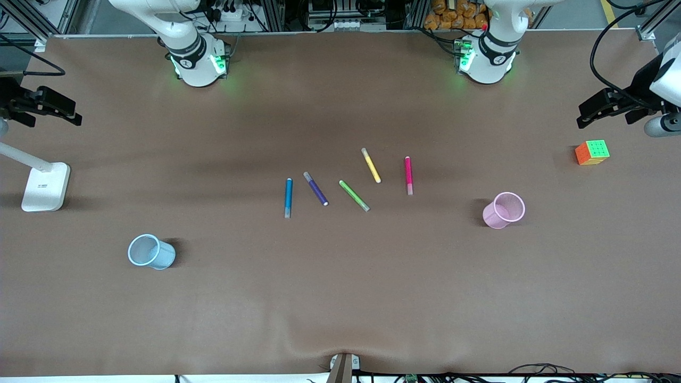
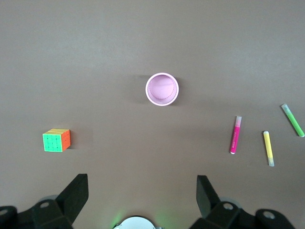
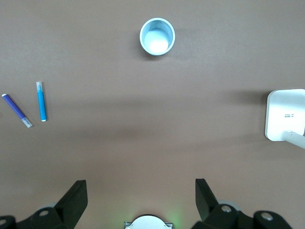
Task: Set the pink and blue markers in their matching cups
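Brown table (image 1: 340, 298): blue marker (image 1: 288, 197), pink marker (image 1: 408, 174) mid-table, cups apart.

The tabletop (image 1: 340, 298) is showing a plain matte brown. The blue marker (image 1: 288, 197) is showing bright blue with a grey end, and the pink marker (image 1: 408, 175) magenta with a pale end. The purple pen (image 1: 315, 188), green pen (image 1: 354, 195) and yellow pen (image 1: 371, 165) are lying in their own colours. The pink cup (image 1: 503, 210) is showing pale pink, the blue cup (image 1: 150, 252) light blue. The puzzle cube (image 1: 592, 152) is showing green and orange gridded faces. The lamp base (image 1: 46, 186) is showing white.
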